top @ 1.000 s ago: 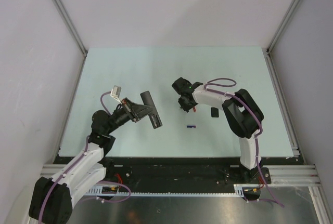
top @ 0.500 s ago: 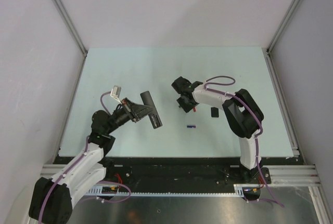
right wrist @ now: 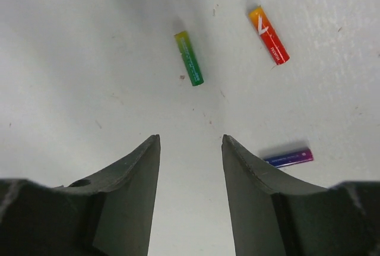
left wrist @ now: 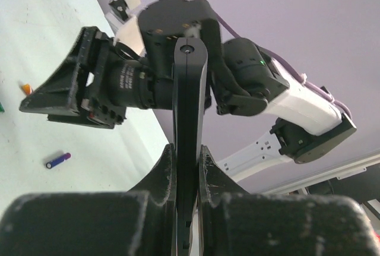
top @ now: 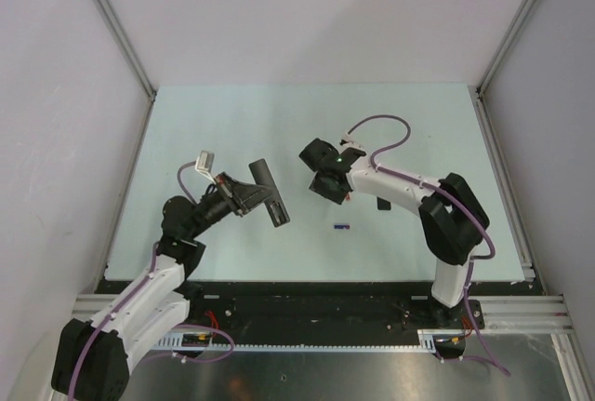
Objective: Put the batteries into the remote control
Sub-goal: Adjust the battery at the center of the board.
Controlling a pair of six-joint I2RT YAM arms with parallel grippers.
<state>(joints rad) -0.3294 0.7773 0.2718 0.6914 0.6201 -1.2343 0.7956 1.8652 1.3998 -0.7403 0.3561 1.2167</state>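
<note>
Currently at battery pick-up step. Left gripper point(left wrist: 187, 155) clamped on remote control point(left wrist: 189, 101), held clear of table point(right wrist: 77, 42). Right gripper point(right wrist: 190, 173) partly open, empty, over green battery point(right wrist: 189, 58); red battery point(right wrist: 269, 35) and blue-purple battery point(right wrist: 289, 158) near. Next, likely: descend, straddle green battery, close.

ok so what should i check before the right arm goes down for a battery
1. left end effector shut on the remote control: ok
2. right end effector open, nothing in it: ok
3. green battery lying loose, ahead of the open jaws: ok
4. red battery and blue-purple battery clear of the green one: ok
5. remote control's open side facing up for loading: cannot tell
</note>
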